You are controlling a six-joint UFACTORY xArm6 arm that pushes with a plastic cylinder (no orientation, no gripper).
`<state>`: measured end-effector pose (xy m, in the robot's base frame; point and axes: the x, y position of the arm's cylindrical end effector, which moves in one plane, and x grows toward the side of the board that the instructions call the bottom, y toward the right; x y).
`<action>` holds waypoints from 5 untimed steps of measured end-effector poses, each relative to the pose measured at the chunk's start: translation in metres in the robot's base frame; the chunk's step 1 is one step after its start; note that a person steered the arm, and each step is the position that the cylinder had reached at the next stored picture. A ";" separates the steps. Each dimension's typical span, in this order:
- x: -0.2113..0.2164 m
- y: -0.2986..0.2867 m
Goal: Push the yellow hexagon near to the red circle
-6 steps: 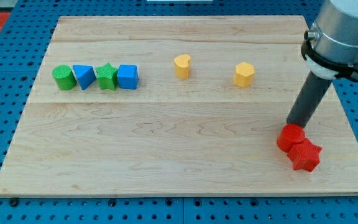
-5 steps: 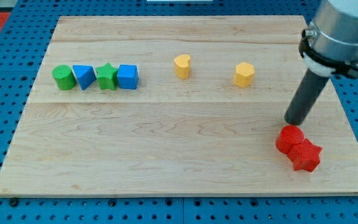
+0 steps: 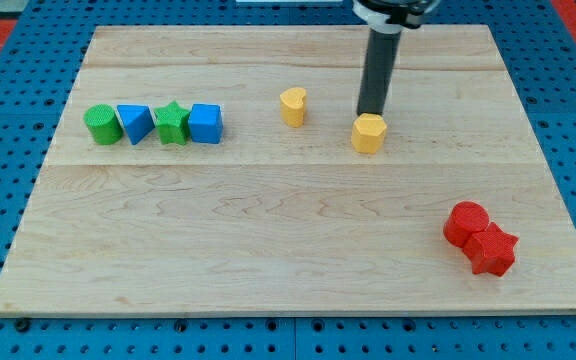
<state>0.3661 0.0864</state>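
- Yellow hexagon (image 3: 368, 133) touches my tip (image 3: 371, 113) at its top edge; no claw fitted.
- Red circle (image 3: 467, 221) well apart, lower right.
- Risk: off-centre push slips hexagon sideways.

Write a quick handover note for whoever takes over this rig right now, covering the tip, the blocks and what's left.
My tip sits at the top edge of the yellow hexagon, apparently touching it.
The red circle lies far toward the view's bottom right, against the red star.
Done: tip is placed behind the hexagon; the hexagon is not yet near the circle.
Left: push the hexagon down and to the view's right until it is close to the red circle.
The yellow heart and the row of green and blue blocks at the view's left are out of the way.
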 end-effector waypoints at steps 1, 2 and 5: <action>0.040 0.014; 0.073 0.068; 0.049 -0.006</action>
